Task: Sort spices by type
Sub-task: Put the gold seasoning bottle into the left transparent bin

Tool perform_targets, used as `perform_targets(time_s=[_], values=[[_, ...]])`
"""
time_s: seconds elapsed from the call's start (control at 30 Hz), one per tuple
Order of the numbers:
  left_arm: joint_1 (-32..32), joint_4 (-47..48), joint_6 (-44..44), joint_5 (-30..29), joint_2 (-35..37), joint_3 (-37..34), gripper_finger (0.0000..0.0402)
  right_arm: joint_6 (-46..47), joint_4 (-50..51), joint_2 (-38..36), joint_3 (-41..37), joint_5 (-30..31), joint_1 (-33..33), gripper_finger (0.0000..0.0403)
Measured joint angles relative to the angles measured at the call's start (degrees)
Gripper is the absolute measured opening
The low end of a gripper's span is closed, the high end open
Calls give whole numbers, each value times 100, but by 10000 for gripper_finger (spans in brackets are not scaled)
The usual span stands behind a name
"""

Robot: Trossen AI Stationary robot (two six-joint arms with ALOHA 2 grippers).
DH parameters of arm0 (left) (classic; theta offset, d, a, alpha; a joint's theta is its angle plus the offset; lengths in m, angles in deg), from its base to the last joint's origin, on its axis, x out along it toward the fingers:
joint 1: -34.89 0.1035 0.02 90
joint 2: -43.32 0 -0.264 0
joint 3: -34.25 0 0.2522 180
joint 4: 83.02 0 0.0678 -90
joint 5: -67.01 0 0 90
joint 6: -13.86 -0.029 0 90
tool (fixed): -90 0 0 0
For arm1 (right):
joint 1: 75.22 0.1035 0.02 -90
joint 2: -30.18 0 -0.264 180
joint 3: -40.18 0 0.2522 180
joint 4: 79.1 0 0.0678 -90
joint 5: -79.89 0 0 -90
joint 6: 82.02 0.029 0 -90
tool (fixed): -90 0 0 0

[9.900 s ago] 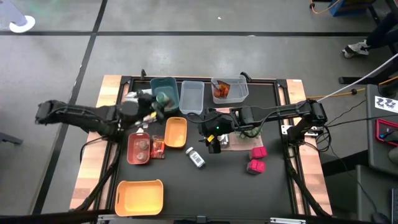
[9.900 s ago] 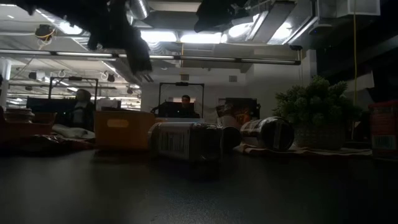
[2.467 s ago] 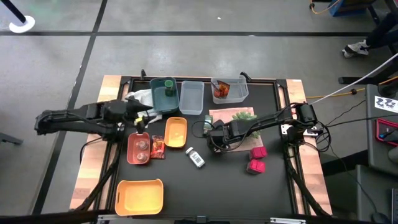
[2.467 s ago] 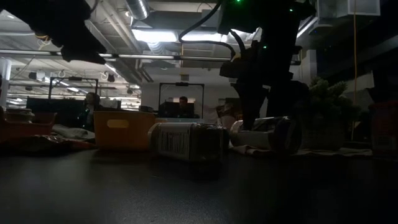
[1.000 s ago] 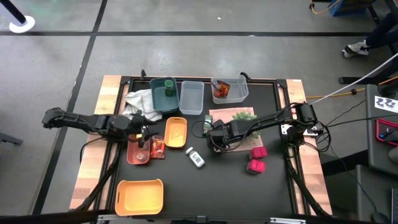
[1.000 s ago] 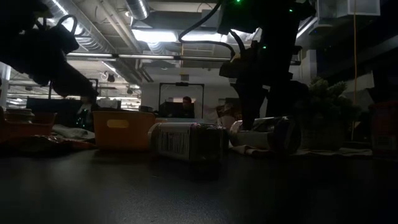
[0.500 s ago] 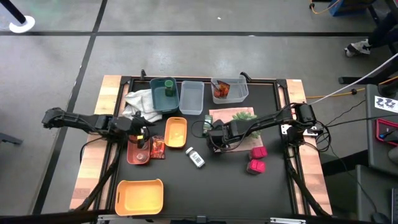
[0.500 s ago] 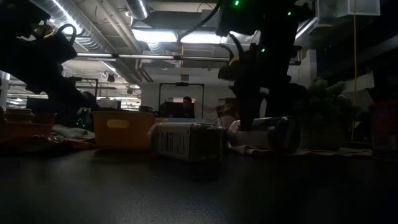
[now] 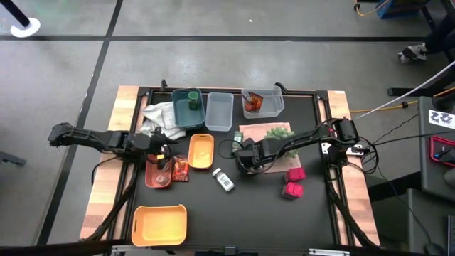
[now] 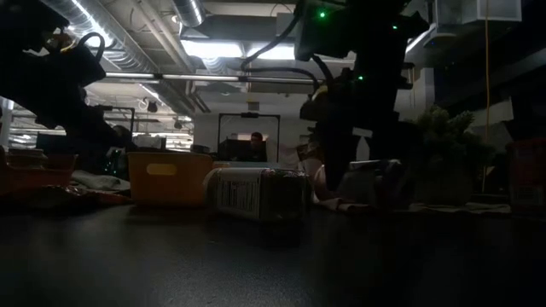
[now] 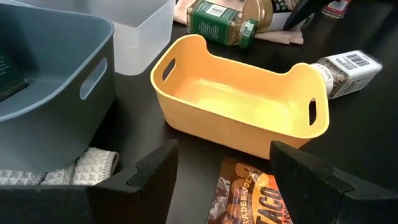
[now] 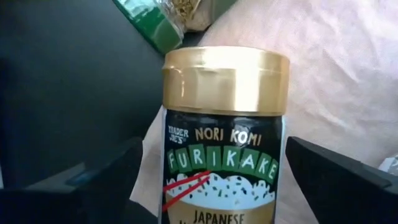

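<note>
My right gripper (image 9: 244, 158) is low over the pinkish cloth, open. Its fingers stand on either side of a lying dark furikake jar (image 12: 224, 124) with a gold lid (image 12: 227, 78). My left gripper (image 9: 165, 149) is open over a red-orange taco packet (image 11: 249, 193), which lies flat beside the orange bin (image 11: 239, 106). A green-lidded jar (image 11: 227, 28) lies on its side by the cloth. The white labelled bottle (image 9: 225, 180) lies on the black table. Two magenta boxes (image 9: 293, 181) sit to the right. A red tray (image 9: 158, 171) holds small jars. My right gripper has the furikake jar's body (image 12: 180, 162) between its fingers (image 12: 348, 174), which come along the jar toward its lid end. The jar lies on the cloth. I cannot tell whether the fingers touch it.
Along the far edge stand a teal bin (image 9: 187, 108) with a green jar, a clear bin (image 9: 219, 112) and a clear bin with red packets (image 9: 261, 103). A white towel (image 9: 158, 115), the spiky plant (image 9: 279, 132) and a large orange bin (image 9: 160, 224) are nearby.
My right gripper has come down low around the furikake jar. The left arm has come across and down over the packet.
</note>
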Motion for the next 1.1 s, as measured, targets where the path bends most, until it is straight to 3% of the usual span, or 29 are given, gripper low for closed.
perform_targets(time_s=[0.47, 1.1], values=[[0, 3, 1, -2, 0, 2, 237, 15, -931, -11, 11, 28, 2, 386], [0, 4, 0, -2, 0, 2, 237, 6, -1241, -22, 17, 122, 4, 386]])
